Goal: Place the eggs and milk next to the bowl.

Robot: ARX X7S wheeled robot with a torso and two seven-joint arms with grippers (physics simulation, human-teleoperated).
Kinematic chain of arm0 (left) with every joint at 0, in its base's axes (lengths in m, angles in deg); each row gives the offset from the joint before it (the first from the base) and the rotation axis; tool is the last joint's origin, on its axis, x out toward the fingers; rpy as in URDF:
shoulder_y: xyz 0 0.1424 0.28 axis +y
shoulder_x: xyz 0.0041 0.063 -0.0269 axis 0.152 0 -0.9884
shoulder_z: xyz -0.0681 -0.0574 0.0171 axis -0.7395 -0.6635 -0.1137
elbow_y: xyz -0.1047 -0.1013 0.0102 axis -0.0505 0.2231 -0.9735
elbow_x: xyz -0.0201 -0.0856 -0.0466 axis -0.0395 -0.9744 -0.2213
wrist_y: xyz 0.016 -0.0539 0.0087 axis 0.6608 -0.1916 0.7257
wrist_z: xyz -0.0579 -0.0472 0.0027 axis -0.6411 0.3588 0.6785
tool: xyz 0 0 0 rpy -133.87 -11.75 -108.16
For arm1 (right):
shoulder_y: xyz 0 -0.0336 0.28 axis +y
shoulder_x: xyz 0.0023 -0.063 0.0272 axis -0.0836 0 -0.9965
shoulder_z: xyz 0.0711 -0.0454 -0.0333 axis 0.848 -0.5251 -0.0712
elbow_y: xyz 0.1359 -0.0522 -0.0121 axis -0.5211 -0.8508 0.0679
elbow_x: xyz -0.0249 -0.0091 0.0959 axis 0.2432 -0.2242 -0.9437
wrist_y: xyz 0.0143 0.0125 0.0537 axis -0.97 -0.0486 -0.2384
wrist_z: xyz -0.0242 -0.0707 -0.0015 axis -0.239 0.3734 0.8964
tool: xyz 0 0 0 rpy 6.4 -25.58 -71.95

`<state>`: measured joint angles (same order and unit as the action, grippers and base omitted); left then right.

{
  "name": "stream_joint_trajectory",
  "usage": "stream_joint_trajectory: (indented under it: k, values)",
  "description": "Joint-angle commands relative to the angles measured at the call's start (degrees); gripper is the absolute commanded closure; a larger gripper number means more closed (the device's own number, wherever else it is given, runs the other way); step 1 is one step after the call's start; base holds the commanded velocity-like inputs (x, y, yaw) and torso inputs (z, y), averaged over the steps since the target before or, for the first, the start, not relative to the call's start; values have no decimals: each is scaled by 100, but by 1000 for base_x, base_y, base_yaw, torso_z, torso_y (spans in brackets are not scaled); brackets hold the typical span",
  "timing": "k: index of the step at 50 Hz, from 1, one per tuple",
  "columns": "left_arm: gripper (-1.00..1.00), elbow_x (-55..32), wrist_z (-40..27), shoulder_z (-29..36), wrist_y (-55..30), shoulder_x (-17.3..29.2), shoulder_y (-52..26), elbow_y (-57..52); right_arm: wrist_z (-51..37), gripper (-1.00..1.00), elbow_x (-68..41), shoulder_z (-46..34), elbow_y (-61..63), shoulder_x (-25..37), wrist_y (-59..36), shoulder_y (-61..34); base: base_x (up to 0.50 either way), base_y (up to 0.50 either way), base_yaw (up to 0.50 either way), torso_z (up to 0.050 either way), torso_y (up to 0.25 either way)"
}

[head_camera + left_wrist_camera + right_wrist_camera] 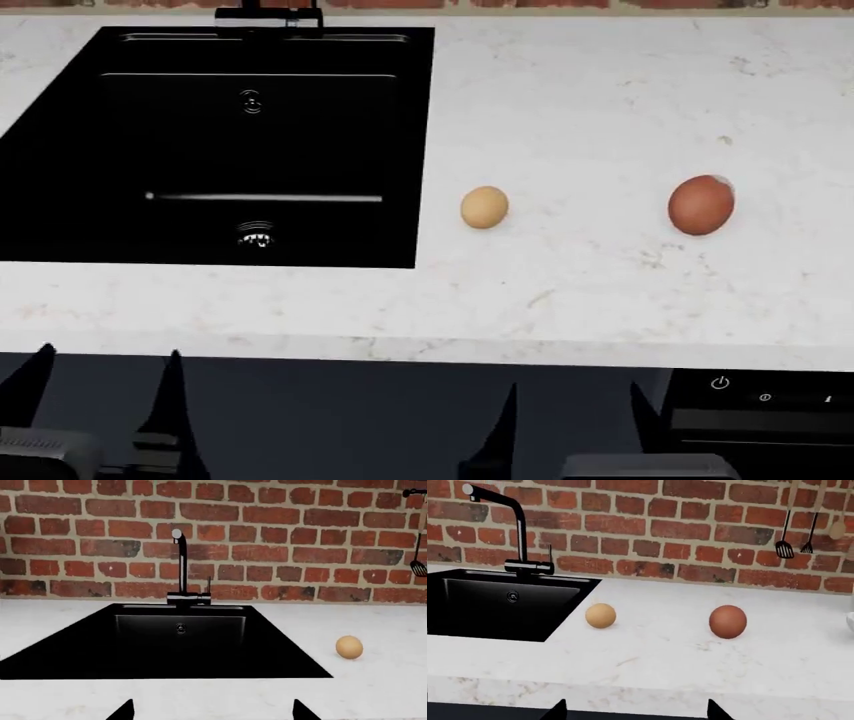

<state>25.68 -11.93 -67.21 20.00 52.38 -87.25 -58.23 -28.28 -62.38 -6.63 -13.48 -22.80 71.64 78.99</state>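
The small pale tan egg (pixel 485 207) lies on the white marble counter (pixel 601 100) just right of the black sink (pixel 214 150). The larger reddish-brown egg (pixel 701 204) lies further right. Both show in the right wrist view, the tan egg (pixel 600 615) and the brown egg (pixel 728 621). The left wrist view shows only the tan egg (pixel 349 647). My left gripper (pixel 104 400) and right gripper (pixel 574 425) are open and empty, below the counter's front edge. The milk is out of view, and no bowl can be made out.
A black faucet (pixel 180 565) stands behind the sink against a brick wall. Utensils (pixel 784 545) hang on the wall at the right. A pale rounded edge (pixel 850 621) shows at the frame's border; I cannot tell what it is. An appliance panel (pixel 761 395) sits under the counter.
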Motion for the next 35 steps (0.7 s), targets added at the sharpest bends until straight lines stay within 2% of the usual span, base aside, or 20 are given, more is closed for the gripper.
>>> stream_joint_trajectory:
  k: [1,5,8,15,28,35]
  values:
    - [-100,-254,132,-316,-976,173,-466,-594,96,-100,85,313,990,303,-967,-358,0,0,0,50,0]
    - [-100,-323,125,-418,-1151,316,-656,-730,131,-100,31,387,1344,429,-1386,-596,0,0,0,50,0]
    - [-100,-650,118,-611,-1605,417,-966,-892,166,-100,35,408,1575,553,-1734,-806,0,0,0,50,0]
    - [-100,-741,107,-763,-1855,641,-1490,-973,227,-100,-36,551,2001,774,-2371,-1218,0,0,0,50,0]
    - [-100,-1133,95,-937,-2685,939,-2295,-942,319,-100,-180,785,2475,1061,-3200,-1838,0,0,0,50,0]
    - [-100,-1132,126,-936,-2772,1089,-2594,-886,345,-100,-252,874,2626,1136,-3457,-2058,0,0,0,8,0]
